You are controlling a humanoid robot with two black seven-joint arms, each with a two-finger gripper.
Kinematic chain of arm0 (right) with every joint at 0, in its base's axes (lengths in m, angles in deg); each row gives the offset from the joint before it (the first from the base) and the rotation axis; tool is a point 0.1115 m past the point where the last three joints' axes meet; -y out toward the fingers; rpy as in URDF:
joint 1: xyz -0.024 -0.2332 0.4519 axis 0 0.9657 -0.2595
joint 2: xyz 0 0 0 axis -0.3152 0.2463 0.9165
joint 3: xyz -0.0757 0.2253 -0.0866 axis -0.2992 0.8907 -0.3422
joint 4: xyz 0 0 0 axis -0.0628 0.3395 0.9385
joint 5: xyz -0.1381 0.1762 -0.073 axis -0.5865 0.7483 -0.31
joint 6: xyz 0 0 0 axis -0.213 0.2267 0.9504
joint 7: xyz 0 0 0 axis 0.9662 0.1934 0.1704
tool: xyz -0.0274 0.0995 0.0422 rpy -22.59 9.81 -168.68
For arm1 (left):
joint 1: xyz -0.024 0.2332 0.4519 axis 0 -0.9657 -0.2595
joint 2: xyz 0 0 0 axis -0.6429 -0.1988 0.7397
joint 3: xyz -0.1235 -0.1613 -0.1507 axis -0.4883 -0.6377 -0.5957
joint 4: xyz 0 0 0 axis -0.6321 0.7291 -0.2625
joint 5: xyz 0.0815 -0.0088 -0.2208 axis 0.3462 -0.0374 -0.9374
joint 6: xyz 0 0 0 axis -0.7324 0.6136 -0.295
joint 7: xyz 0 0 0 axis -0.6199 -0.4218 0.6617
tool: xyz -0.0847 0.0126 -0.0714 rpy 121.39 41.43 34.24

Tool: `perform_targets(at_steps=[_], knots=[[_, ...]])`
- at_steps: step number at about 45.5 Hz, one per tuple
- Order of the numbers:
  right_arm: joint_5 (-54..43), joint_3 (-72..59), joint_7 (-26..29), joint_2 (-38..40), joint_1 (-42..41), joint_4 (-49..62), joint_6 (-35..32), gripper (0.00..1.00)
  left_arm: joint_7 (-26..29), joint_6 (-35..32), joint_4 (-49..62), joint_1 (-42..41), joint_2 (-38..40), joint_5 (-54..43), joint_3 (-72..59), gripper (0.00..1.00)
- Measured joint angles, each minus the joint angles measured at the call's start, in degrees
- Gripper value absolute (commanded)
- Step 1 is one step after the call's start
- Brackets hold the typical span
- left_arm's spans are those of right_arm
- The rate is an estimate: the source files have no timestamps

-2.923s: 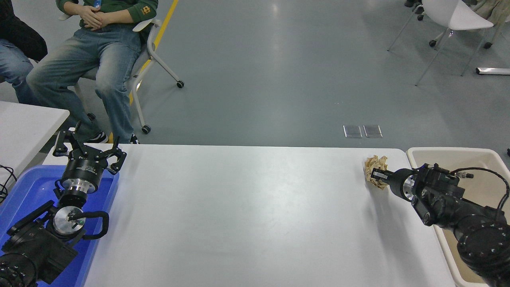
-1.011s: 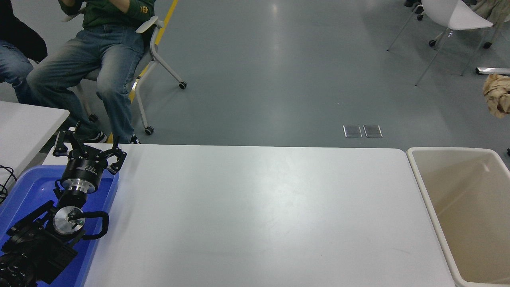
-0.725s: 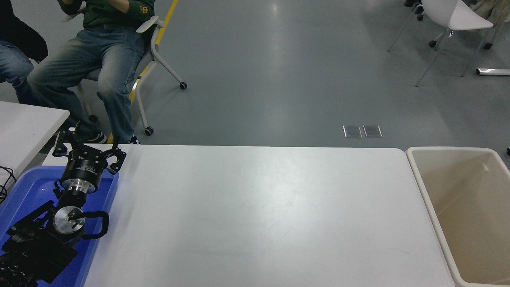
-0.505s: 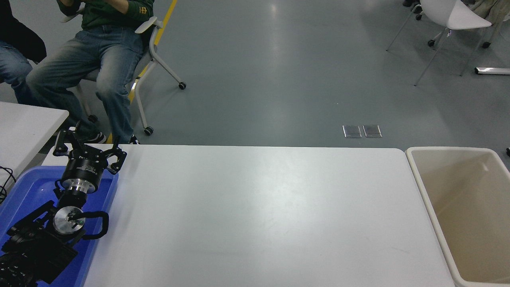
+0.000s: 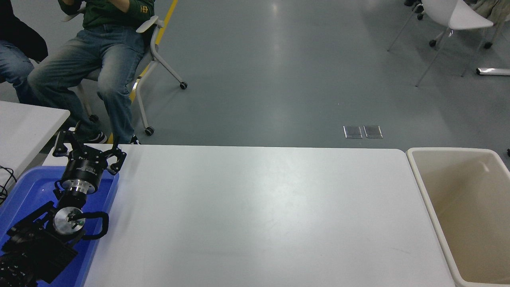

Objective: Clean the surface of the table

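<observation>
At the far left edge a corner of a smaller white tabletop (image 5: 28, 127) shows, with a black cable (image 5: 4, 181) looping beside it. Below that lies a blue tray (image 5: 24, 191), its right rim resting on the near-left part of the big table. The left arm is parked over this tray at the lower left, and the left gripper (image 5: 85, 148) points away from the camera with its black fingers (image 5: 59, 143) splayed wide, nothing between them. The fingertips reach just past the tray's far edge, above the table's far-left corner.

The table surface (image 5: 255, 215) fills the middle of the view: a wide rectangular top, smooth matte white-grey, with rounded far corners and a soft sheen of light across its centre. A few faint scuff lines show near its near-right part. It stretches from right beside the left gripper all the way to the right, so the claw sits at its left end, with most of the surface lying to the claw's right.

Beyond the far-left corner two people (image 5: 99, 48) sit on chairs, legs in jeans. Grey floor (image 5: 279, 71) lies behind, with a white chair (image 5: 454, 16) at the upper right. Just beside the table's right end stands a beige bin (image 5: 462, 207). The right arm is out of view.
</observation>
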Motion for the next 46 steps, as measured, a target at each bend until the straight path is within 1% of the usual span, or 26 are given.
perform_targets(at_steps=[11, 22, 33, 43, 46], knots=[[-1.0, 4.5, 5.0, -8.9, 3.2, 5.6, 5.5, 0.00, 0.0, 0.0, 0.0, 0.0, 0.0, 0.0, 0.0, 1.00], [-0.8, 5.8, 10.7, -16.2, 4.2, 9.9, 7.7, 0.00, 0.0, 0.0, 0.0, 0.0, 0.0, 0.0, 0.0, 1.00], [-0.3, 6.6, 13.9, -19.6, 4.4, 12.3, 8.4, 0.00, 0.0, 0.0, 0.0, 0.0, 0.0, 0.0, 0.0, 1.00], [0.4, 7.0, 15.1, -21.0, 4.2, 13.6, 8.8, 0.00, 0.0, 0.0, 0.0, 0.0, 0.0, 0.0, 0.0, 1.00], [0.5, 7.3, 15.2, -21.3, 4.1, 13.8, 9.1, 0.13, 0.0, 0.0, 0.0, 0.0, 0.0, 0.0, 0.0, 1.00]])
